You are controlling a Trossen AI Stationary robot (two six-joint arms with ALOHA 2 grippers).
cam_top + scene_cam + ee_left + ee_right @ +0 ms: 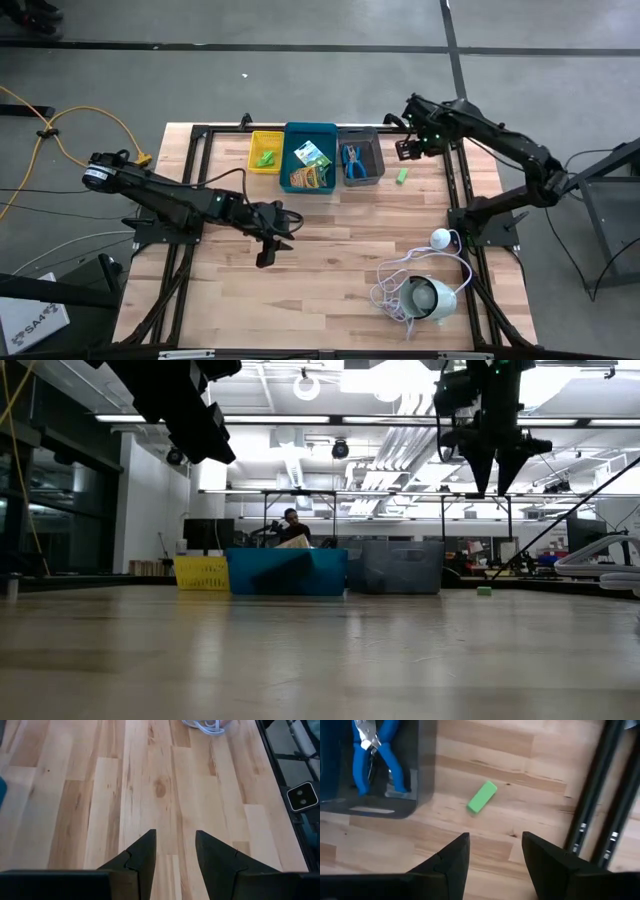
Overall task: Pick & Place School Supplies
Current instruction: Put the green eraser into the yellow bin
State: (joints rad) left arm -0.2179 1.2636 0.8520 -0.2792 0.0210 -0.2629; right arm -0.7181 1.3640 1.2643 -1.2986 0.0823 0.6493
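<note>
Right gripper (492,852) hangs open and empty above the green piece (482,797) lying on the table (340,240) just beside the grey bin (376,158); left gripper (175,847) open over bare wood

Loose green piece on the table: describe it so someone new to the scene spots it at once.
Find the row of three bins at the table's far edge: yellow bin, blue bin, grey bin. Just off the grey bin's right side, a small green piece lies on bare wood, below the right gripper. It is the only green piece outside a bin; the others lie in the yellow one.
</note>
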